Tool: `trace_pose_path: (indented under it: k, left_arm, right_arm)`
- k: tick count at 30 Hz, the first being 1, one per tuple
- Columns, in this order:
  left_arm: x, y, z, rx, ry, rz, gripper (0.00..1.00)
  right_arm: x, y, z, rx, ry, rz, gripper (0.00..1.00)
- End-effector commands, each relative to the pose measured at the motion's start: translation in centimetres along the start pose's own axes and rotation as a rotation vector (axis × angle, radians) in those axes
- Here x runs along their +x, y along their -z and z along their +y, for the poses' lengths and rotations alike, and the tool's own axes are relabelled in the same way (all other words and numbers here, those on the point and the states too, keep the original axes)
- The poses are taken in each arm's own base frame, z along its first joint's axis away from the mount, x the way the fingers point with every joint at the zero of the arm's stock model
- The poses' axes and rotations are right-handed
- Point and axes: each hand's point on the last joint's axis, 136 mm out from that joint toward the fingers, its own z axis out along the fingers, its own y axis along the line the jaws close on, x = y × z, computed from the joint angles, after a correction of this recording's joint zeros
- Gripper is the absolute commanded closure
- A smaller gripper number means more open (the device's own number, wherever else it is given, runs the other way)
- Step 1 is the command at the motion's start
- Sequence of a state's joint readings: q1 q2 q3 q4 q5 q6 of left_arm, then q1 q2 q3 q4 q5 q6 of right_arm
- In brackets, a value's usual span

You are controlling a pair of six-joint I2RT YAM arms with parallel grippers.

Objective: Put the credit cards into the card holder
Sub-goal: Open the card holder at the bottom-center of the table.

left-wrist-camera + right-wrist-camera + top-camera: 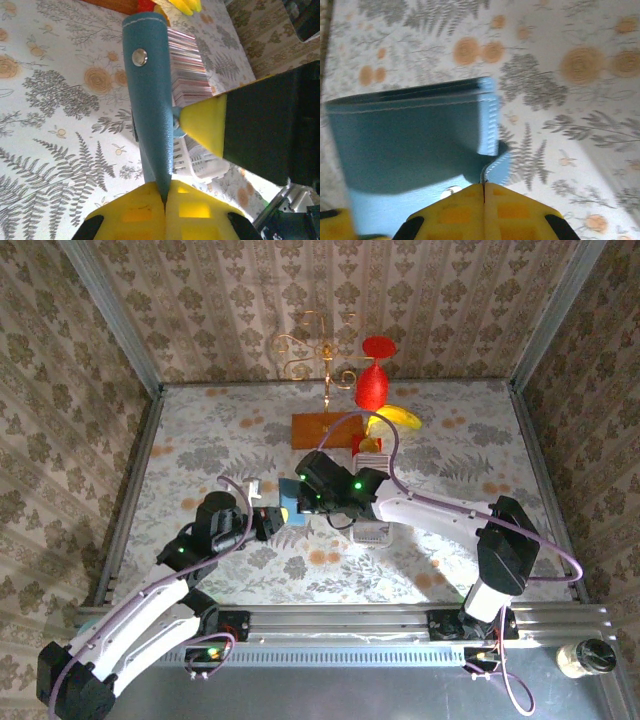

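The teal-blue card holder [290, 502] is held well above the floral table between both grippers. My left gripper [272, 520] is shut on its lower edge [165, 197], and the holder [150, 100] rises upright from the yellow fingers with its snap stud facing the camera. My right gripper [303, 495] is shut on a paler flap of the holder [410, 135], pinched at the fingertips [484, 186]. The credit cards [187, 65] form a striped ribbed row just behind the holder, and their far end [370, 447] shows beyond the right arm.
A white slotted rack [372, 532] lies under the right arm, close to the holder [200, 160]. An orange-brown wooden block [325, 430], a banana [398, 418], a red goblet [373, 380] and a gold wire stand [318, 355] sit at the back. Patterned walls enclose the table.
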State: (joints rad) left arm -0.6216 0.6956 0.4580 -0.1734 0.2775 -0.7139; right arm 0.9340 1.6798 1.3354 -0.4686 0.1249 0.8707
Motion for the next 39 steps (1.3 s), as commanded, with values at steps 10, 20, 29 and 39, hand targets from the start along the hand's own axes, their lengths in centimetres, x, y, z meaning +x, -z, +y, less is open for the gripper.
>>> trace_pose_path:
  k: [10,20,29,39]
  left_arm:
    - [1.1,-0.4,1.1,-0.032,0.068,0.028,1.00]
    - [7.4,-1.0,3.8,-0.047,0.251,0.179,0.95]
    - [8.8,0.0,7.1,-0.226,0.215,0.204,0.63]
    - [5.7,-0.4,5.7,-0.210,0.189,0.128,0.32]
  right_arm:
    - [-0.1,0.8,-1.5,0.019,-0.022,-0.033,1.00]
    - [6.3,-1.7,-3.1,0.033,-0.056,0.091,1.00]
    - [7.1,-1.9,-1.6,-0.027,-0.015,0.112,1.00]
    - [6.0,-0.6,2.0,-0.198,-0.027,0.087,1.00]
